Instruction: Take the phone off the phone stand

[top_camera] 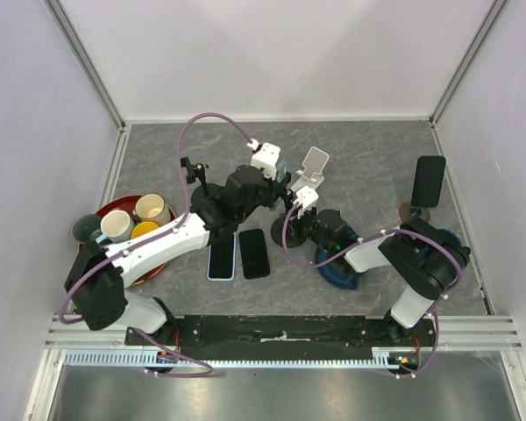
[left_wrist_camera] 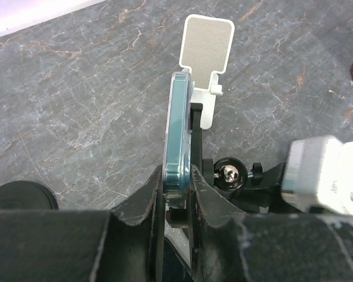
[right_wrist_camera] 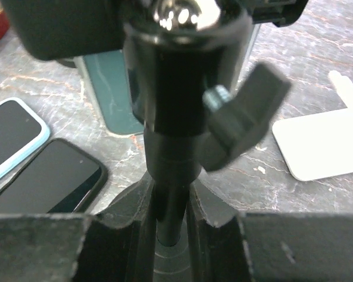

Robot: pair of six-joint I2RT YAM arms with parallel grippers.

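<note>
The phone [left_wrist_camera: 179, 141], teal in a clear case, stands upright and edge-on, pinched between the fingers of my left gripper [left_wrist_camera: 177, 183], which is shut on its lower part. From above, that gripper [top_camera: 276, 181] and the phone [top_camera: 281, 170] sit at mid-table. Right behind the phone is the black phone stand [left_wrist_camera: 229, 174] with its ball joint; the stand's holder touches the phone's back. My right gripper [right_wrist_camera: 169, 188] is shut on the stand's thin post [right_wrist_camera: 172, 176], just under the ball joint and wing knob [right_wrist_camera: 247, 111]. The phone's teal back [right_wrist_camera: 113, 88] shows beyond it.
A white stand [top_camera: 314, 167] rises just behind the phone. Two phones [top_camera: 222, 256] [top_camera: 254, 253] lie flat near the front. A red tray [top_camera: 114, 210] with cups is at the left. Another dark phone [top_camera: 429, 180] stands propped at the right, and a blue disc [top_camera: 337, 272] lies under the right arm.
</note>
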